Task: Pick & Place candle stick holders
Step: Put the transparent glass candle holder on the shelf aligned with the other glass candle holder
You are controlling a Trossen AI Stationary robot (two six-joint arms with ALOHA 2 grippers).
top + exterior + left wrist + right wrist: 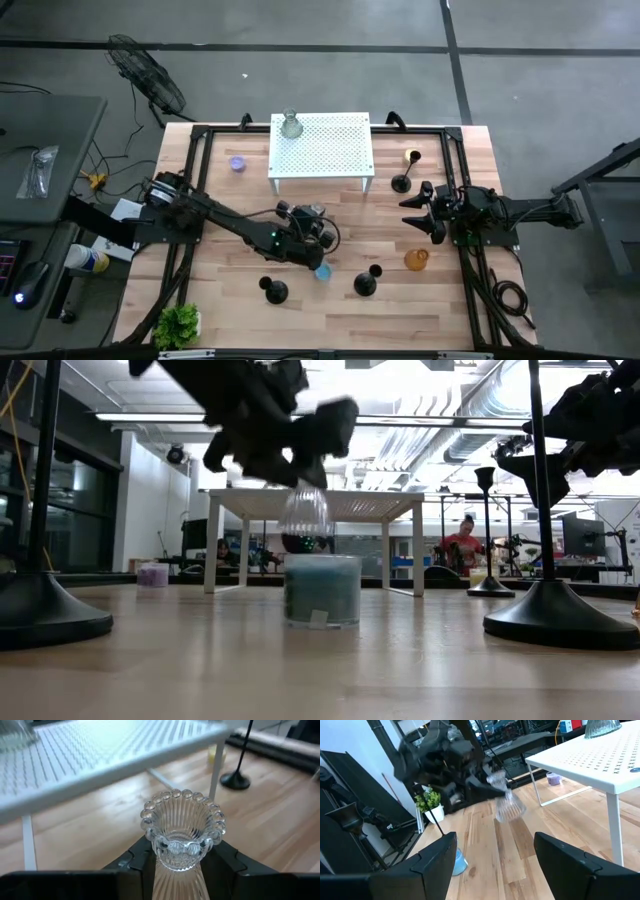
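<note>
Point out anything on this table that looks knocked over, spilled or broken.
Nothing stands out. The black holders stand upright, the blue cup sits level, and the clear ribbed glass holder is intact in the left gripper, off the table. The right gripper waits, open.

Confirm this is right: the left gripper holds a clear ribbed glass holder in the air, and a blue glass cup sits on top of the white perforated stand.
One detail is wrong. The left gripper does hold the clear ribbed glass holder aloft, but the blue glass cup sits on the wooden table, in front of the white perforated stand, not on it. The low view shows this.
</note>
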